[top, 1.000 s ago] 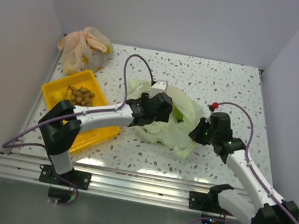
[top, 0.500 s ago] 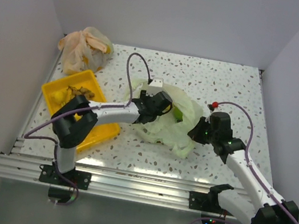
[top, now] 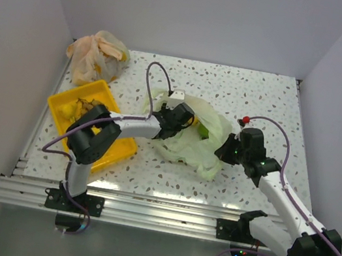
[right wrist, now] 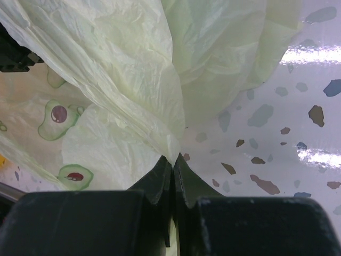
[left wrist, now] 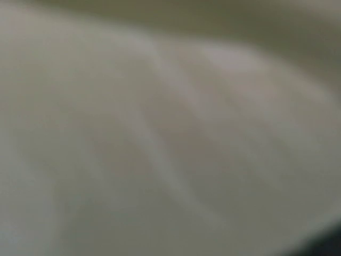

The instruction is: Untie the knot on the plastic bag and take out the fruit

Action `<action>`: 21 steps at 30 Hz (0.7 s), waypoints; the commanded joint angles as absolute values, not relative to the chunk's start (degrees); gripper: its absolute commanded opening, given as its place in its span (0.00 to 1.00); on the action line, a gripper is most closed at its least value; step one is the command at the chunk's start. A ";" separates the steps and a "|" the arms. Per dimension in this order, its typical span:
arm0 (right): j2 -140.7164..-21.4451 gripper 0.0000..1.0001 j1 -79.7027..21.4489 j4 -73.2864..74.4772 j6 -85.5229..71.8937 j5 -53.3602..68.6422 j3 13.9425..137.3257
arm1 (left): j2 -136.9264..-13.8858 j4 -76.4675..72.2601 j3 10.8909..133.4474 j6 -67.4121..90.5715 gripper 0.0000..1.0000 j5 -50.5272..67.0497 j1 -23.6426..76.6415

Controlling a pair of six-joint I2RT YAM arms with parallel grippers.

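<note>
The pale green plastic bag lies open and crumpled at the table's middle. My left gripper reaches into its mouth from the left, and its fingers are hidden by the plastic. The left wrist view shows only blurred bag film. A green fruit shows inside the bag, just right of the left gripper. My right gripper is shut on a fold of the bag's edge, at the bag's right side in the top view. Yellow and brown fruit lie in the yellow tray.
An orange-beige plastic bag lies at the back left, behind the tray. The left arm's forearm crosses over the tray. White walls close in the speckled table on the left, back and right.
My left gripper has pushed a little farther down into the bag, and its elbow has swung rightward over the tray. The right gripper has held its place on the bag.
</note>
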State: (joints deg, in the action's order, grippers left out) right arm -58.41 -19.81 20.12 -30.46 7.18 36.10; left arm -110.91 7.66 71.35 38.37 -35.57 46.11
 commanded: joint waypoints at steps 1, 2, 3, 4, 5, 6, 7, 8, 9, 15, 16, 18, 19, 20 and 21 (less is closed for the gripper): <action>-57.83 0.00 -19.60 18.19 -31.03 8.17 35.68 | -112.06 4.92 71.37 37.79 0.41 -35.86 45.88; -57.75 0.00 -19.60 18.11 -31.03 8.17 35.68 | -112.23 4.92 71.45 37.71 0.41 -35.86 45.79; -57.92 0.00 -19.60 18.11 -31.03 8.17 35.60 | -112.41 5.18 71.54 37.71 0.41 -35.86 45.79; -57.92 0.00 -19.60 18.11 -30.94 8.17 35.60 | -112.76 5.62 71.89 37.79 0.41 -36.03 45.79; -57.92 0.00 -19.60 18.02 -30.94 8.17 35.51 | -112.94 6.32 72.16 38.58 0.43 -36.30 45.70; -57.92 0.00 -19.60 18.02 -30.94 8.17 35.51 | -112.85 7.02 72.16 38.93 0.53 -36.82 45.79; -57.83 0.00 -19.60 18.02 -30.94 8.09 35.51 | -112.50 7.21 71.98 39.37 0.59 -37.17 45.79; -57.92 0.00 -19.60 18.02 -30.94 8.09 35.42 | -112.15 7.38 71.90 40.33 0.65 -37.44 45.70; -57.92 0.00 -19.60 18.02 -31.02 8.09 35.33 | -111.80 7.99 71.72 40.95 0.77 -38.31 45.70; -58.01 0.00 -19.60 17.75 -30.85 8.35 35.33 | -109.42 7.47 71.98 44.29 1.00 -39.20 44.30; -58.01 0.00 -19.60 17.67 -30.85 8.35 35.33 | -109.42 7.38 72.16 44.82 1.00 -39.20 43.95; -57.92 0.00 -19.60 17.75 -30.94 8.35 35.25 | -109.60 6.51 72.68 46.14 1.00 -39.20 43.24; -57.92 0.00 -19.60 17.67 -30.94 8.44 35.33 | -109.69 6.16 72.95 46.66 1.00 -39.37 43.16; -57.83 0.00 -19.60 17.67 -30.85 8.52 35.33 | -109.77 5.20 73.30 47.19 1.00 -39.64 43.07; -57.83 0.00 -19.60 17.67 -30.85 8.61 35.33 | -109.95 4.49 73.47 47.46 1.00 -39.64 42.89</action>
State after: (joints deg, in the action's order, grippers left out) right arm -58.43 -19.81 19.33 -30.46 7.31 35.88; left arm -112.40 7.99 71.37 44.05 -36.62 43.86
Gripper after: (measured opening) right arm 0.032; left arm 0.997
